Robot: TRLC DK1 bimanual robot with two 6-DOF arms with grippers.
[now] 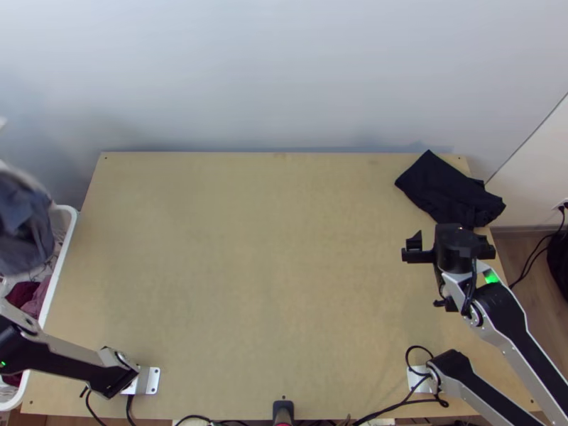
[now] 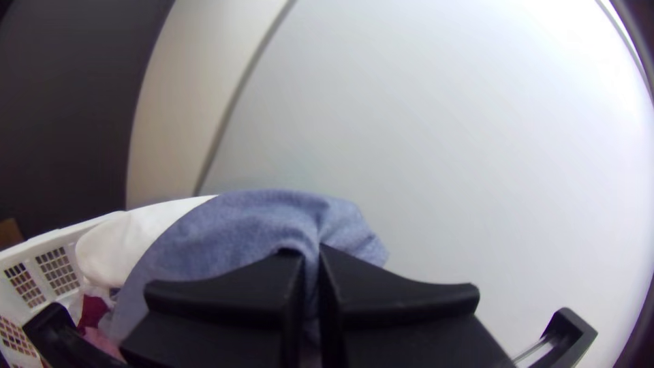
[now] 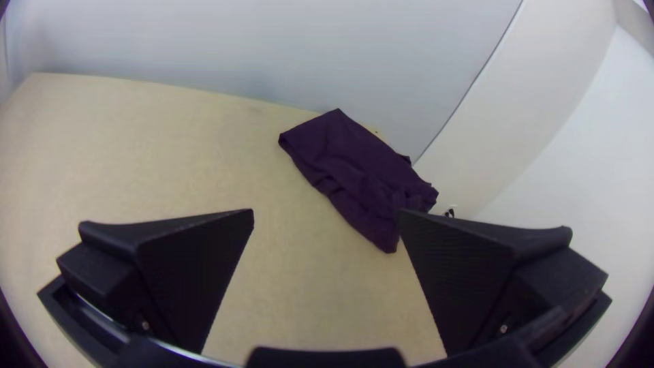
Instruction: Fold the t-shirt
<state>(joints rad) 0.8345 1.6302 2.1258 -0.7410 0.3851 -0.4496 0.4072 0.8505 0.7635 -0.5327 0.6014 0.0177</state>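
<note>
The light wooden counter (image 1: 270, 284) carries a dark folded cloth (image 1: 447, 190) at two o'clock, its rumpled end jutting past the edge.

Left gripper (image 2: 311, 262) with fingers tight together, right gripper (image 1: 450, 245) with fingers wide apart.

Two arms (image 1: 508, 312), one basket (image 1: 64, 248), one table (image 1: 270, 284)

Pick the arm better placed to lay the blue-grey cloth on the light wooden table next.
Left, I'd say: its fingers are shut on the cloth, held over the white plastic basket. The right gripper is open and empty, across the table.
</note>
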